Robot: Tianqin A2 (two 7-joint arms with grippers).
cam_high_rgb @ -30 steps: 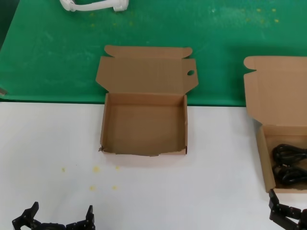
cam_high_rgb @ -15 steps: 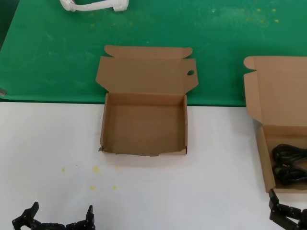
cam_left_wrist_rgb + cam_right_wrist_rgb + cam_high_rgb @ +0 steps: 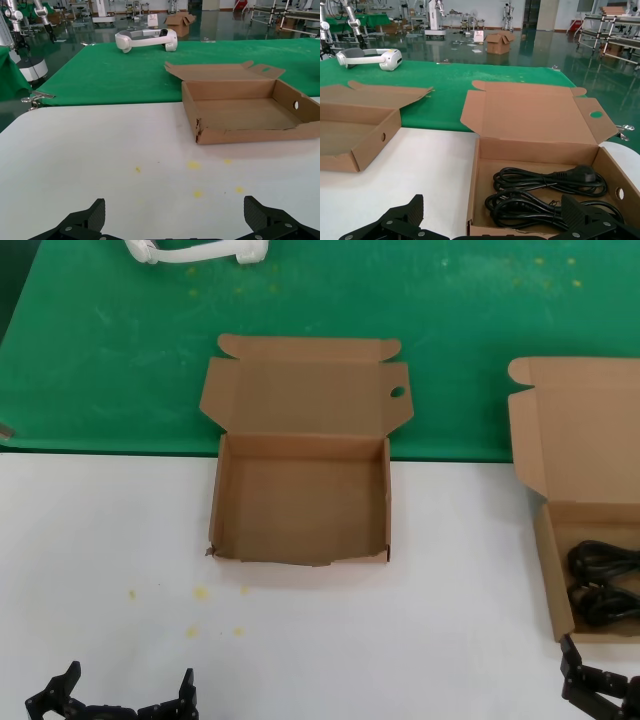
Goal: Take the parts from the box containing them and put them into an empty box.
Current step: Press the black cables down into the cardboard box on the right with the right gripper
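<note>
Parts: the black cables lie coiled in two loose bundles on the floor of the source box, at the right edge of the table; in the head view they show as dark loops partly cut off by the frame.
Source box: open, lid standing up at its far side. The right wrist view shows a notch in a lid flap and a small hole in a side wall.
Empty box: the empty box sits at the table's centre, far edge against the green mat, lid folded back with a round hole near its right corner; nothing inside.
Change: none. Over the last second neither hand nor either box has shifted, and the cables lie as they did.
Left hand: the left hand is parked at the near left, fingers spread, holding nothing.
Right hand: the right hand waits just near of the source box, fingers spread and empty; whether it touches the near wall I cannot tell.
Meaning: the transfer has not begun. Probably the right hand must next reach over the near wall for a bundle.
Other: a white headset lies on the mat, far left.
</note>
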